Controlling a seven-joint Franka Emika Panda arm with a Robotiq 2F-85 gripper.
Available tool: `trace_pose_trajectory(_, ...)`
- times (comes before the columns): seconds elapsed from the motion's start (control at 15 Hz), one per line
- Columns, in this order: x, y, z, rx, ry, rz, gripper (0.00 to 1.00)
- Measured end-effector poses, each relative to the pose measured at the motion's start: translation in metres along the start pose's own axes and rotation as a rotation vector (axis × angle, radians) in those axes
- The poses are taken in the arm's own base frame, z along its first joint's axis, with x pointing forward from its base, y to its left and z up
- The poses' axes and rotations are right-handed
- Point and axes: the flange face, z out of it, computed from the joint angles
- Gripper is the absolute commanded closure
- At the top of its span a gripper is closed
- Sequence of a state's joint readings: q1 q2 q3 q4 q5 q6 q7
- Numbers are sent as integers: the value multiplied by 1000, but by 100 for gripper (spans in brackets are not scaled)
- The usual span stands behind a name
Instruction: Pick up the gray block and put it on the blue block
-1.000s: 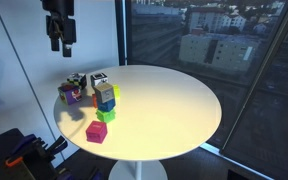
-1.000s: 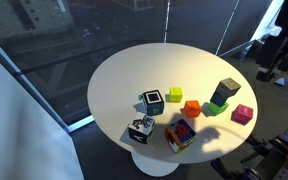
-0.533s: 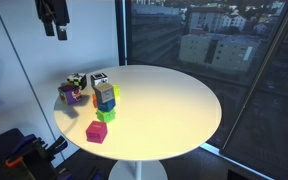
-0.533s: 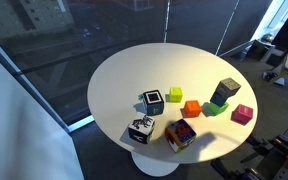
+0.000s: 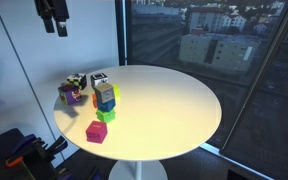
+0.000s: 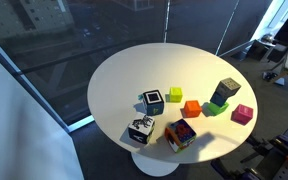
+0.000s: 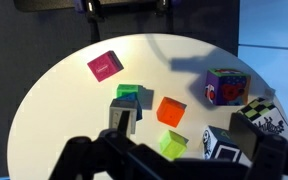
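The gray block sits on top of the blue block near the table's edge, with a green block touching the stack. In the wrist view the gray block covers most of the blue block. The stack's gray top also shows in an exterior view. My gripper hangs high above the table's edge, well away from the blocks. It is open and empty. Its dark jaws fill the bottom of the wrist view.
On the round white table also lie a pink block, an orange block, a lime block, a purple patterned cube and white cubes with black marks. A dark window stands behind.
Between one second and half a second ago my gripper rose up and away from the table. Since then it has risen slightly more, and the blocks have stayed put.
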State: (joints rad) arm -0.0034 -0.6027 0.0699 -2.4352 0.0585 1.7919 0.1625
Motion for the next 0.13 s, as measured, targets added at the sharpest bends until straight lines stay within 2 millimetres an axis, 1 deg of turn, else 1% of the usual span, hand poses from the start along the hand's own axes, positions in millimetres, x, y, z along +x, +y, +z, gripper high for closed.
trace_pose_trajectory(0.13,0,0,0,0,0,0,0)
